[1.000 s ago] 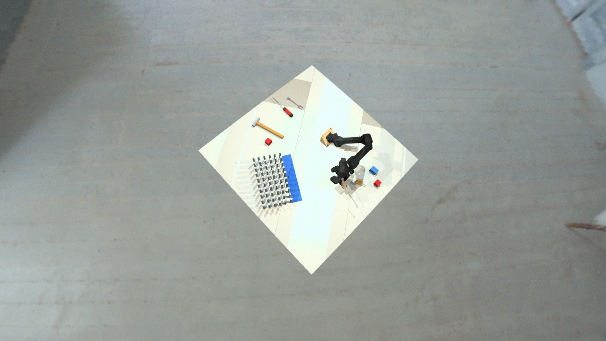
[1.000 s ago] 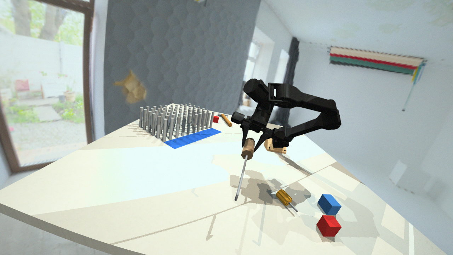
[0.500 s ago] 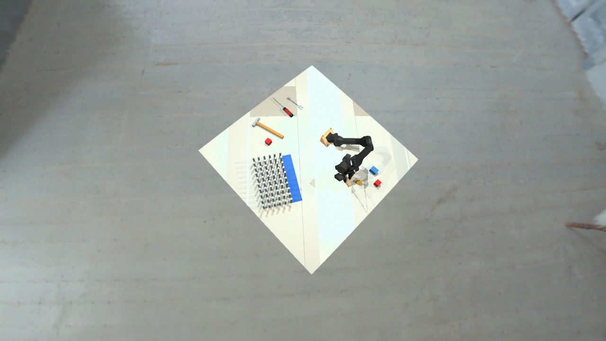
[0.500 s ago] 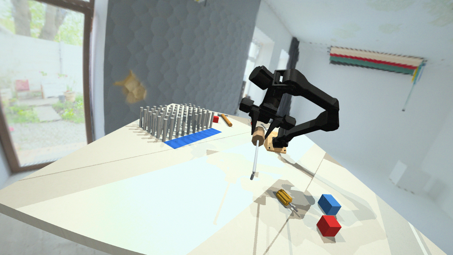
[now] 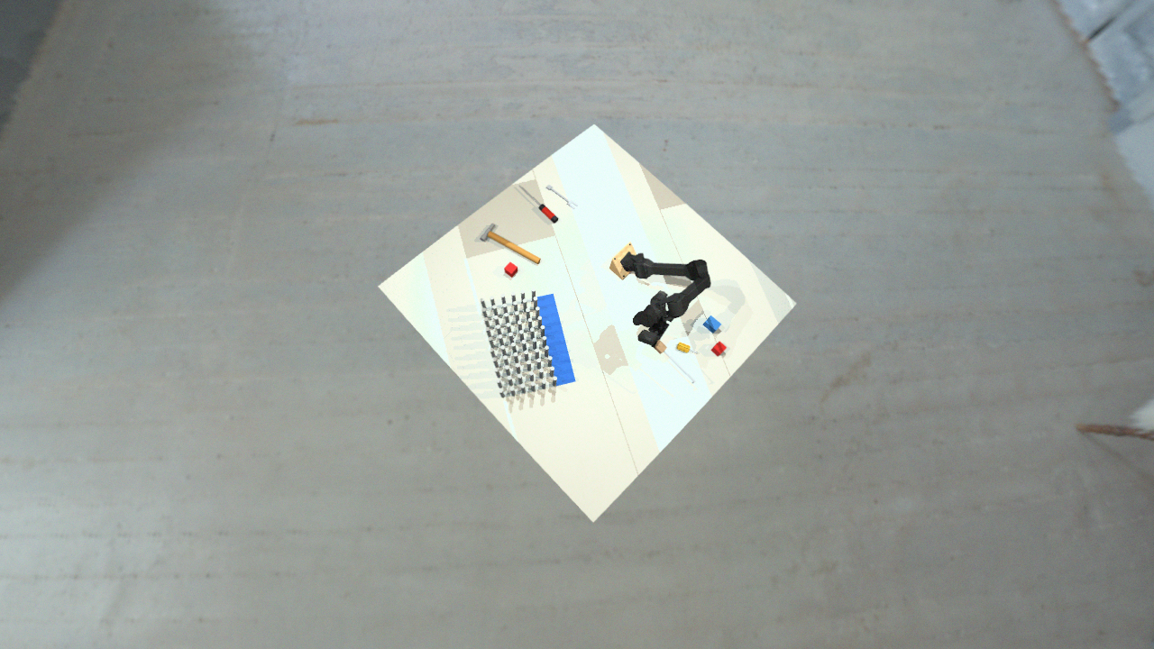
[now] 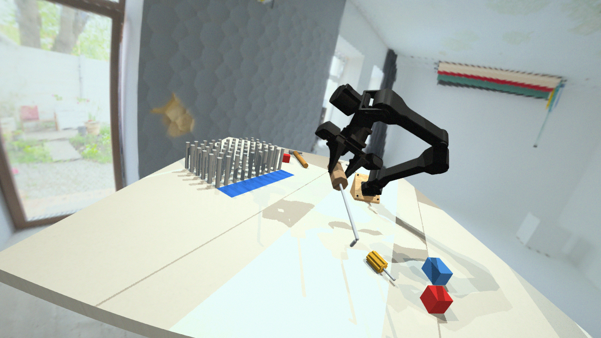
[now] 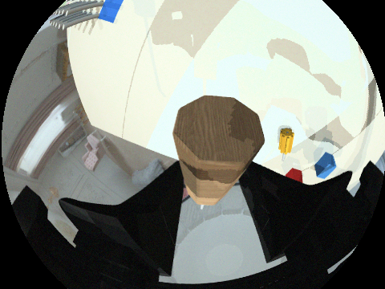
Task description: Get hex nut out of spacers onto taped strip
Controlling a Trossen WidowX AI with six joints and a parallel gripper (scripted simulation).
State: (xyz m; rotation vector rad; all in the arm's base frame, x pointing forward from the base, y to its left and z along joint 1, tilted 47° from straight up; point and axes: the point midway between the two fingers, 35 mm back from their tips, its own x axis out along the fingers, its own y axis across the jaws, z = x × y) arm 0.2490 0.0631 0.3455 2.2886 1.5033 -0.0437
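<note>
Your jaws grip the hook tool's wooden handle [image 6: 338, 175], shaft hanging downward; the spacers [image 6: 235, 161] stand well apart across the bench [image 6: 126, 235].

The pincer [image 5: 654, 342] grips a hook tool [image 5: 676, 362] above the table [image 5: 564, 452].

We see our arm [image 6: 413, 119] all matte black, built of angular, blocky links with rounded housings at the joints. One link is an open frame with a gap through it. Our gripper [image 6: 345, 165] is black too, with two tapering, wedge-shaped fingers. Below the arm sits its pale wooden base [image 6: 356, 191], dotted with small dark screws.
</note>
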